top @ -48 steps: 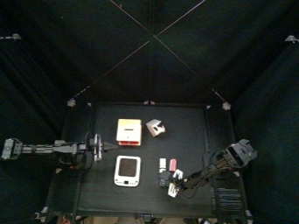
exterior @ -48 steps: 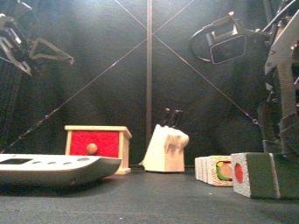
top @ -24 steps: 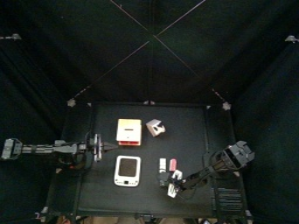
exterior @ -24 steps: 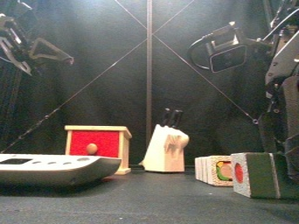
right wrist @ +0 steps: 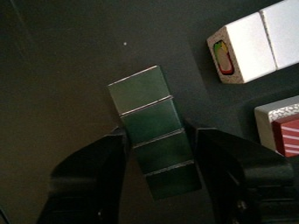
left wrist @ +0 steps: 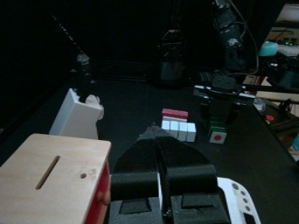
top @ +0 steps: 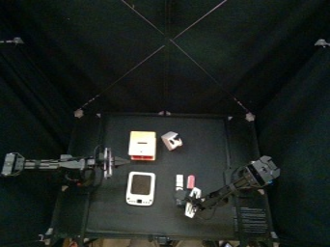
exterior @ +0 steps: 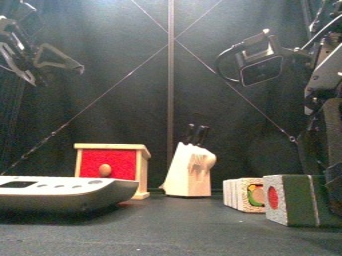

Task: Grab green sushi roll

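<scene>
The green sushi roll [right wrist: 152, 131] is a short dark-green row of segments lying on the black table. In the right wrist view it lies between my right gripper's two jaws, which stand open on either side of it, close to its sides. My right gripper [top: 194, 205] is at the table's front right and covers the roll in the top view. The roll also shows in the front view [exterior: 299, 198] and the left wrist view [left wrist: 218, 136], green with a red centre. My left gripper [left wrist: 158, 147] is shut and empty, and is held above the table's left edge [top: 106, 162].
A white handheld device [top: 142, 189] lies front centre. A wooden box with a red face [top: 142, 144] and a light wooden knife block stand further back. A red-and-white piece [top: 180, 181] and a white roll [right wrist: 239, 48] lie just beside the green roll.
My right arm's wrist has shifted a little; in the front view its upper part has moved down. The gripper stays over the green roll. The left arm has not moved.
</scene>
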Controlling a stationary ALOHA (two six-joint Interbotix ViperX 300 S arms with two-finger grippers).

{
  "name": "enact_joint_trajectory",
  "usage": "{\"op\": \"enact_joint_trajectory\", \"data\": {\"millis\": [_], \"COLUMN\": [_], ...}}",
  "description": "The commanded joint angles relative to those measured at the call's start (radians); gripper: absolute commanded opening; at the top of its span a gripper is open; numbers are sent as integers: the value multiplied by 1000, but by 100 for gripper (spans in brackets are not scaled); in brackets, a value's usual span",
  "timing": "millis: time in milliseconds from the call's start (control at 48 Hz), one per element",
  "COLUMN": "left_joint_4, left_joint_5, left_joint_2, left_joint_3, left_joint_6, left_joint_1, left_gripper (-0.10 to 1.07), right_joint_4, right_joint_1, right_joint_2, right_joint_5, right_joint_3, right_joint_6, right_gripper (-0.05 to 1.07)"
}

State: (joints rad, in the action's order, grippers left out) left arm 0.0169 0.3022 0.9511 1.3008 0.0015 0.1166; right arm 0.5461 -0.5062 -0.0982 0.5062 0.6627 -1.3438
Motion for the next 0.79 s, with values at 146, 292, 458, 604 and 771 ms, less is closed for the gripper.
{"op": "enact_joint_trajectory", "data": {"millis": [146,292,458,604,771], "left_joint_4": [2,2,2,2,2], "left_joint_5": [5,3,5,5,3], "left_joint_2": [-5,-5,-5,-5,-5], "left_joint_3": [-11,-12,-11,-11,-12], "left_joint_6": [0,0,0,0,0], "left_joint_1": [2,2,2,2,2], "left_gripper": [-1,-1,-1,-1,-1], "right_joint_4": [-12,-3,9,11,11], "right_joint_1": [0,2,2,3,8], "right_joint_2": [21,51,97,109,106], "right_joint_5": [2,6,18,17,17], "right_joint_3": [-18,-31,-41,-58,-61], "right_joint_6": [2,2,2,2,2], "right_gripper": [68,67,67,67,67]}}
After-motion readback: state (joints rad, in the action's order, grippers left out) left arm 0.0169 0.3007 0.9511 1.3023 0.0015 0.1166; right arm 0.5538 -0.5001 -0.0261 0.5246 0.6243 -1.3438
